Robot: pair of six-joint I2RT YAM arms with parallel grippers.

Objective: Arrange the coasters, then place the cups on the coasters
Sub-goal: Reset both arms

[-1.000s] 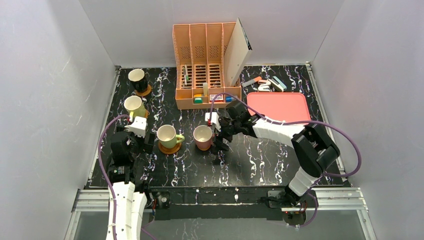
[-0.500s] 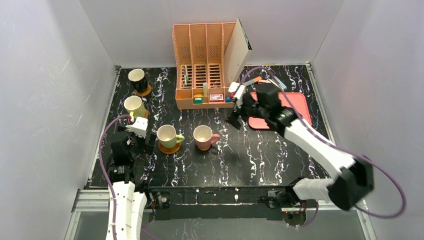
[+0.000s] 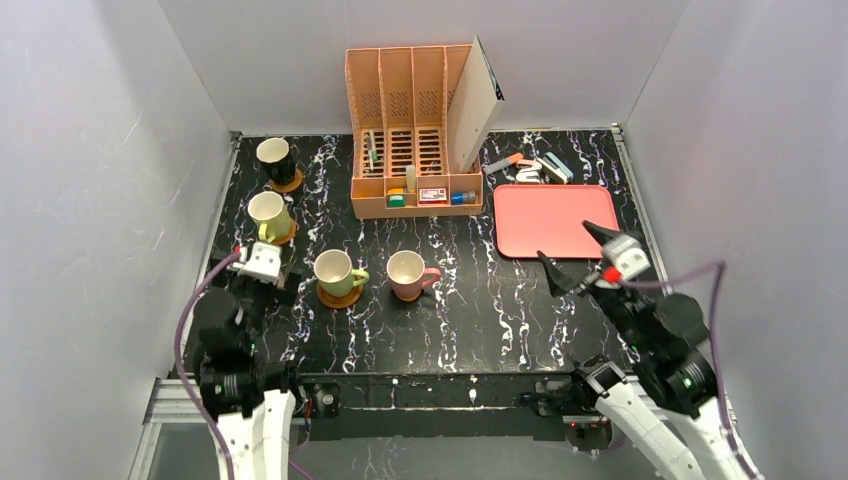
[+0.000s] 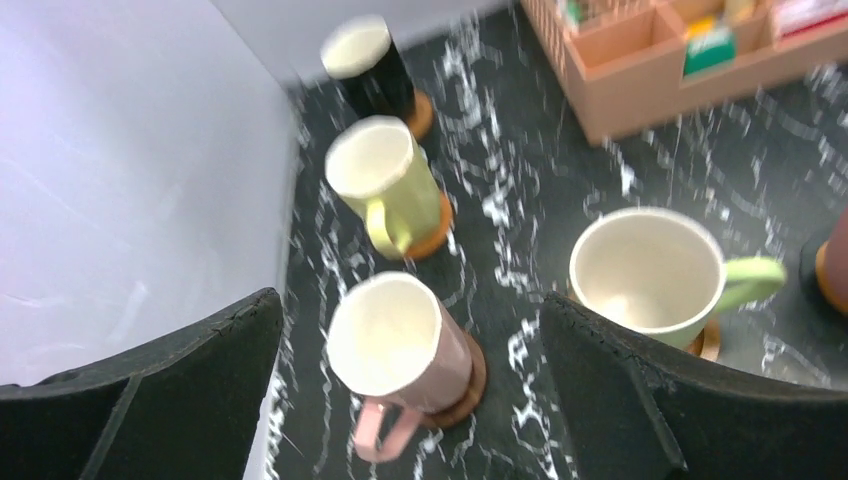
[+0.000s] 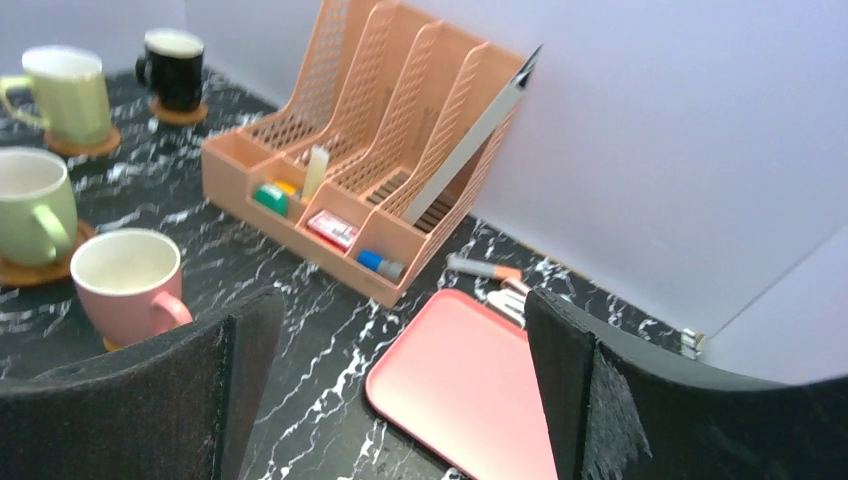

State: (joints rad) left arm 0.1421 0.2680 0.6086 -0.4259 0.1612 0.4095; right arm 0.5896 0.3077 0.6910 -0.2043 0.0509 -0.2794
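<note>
Top external view has my right pincer (image 3: 563, 241) swung back from the pink cup (image 3: 405, 270), left standing on its coaster (image 3: 406, 297) on the counter (image 3: 480, 310), jaws apart and empty like my left pincer (image 4: 410, 298) (every cup looks seated), so the task seems done.

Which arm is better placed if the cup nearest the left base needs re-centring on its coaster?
Left. The left gripper is open directly over that cup, which shows between its fingers in the wrist view. The right gripper, also open, hangs near the pink tray across the table.
</note>
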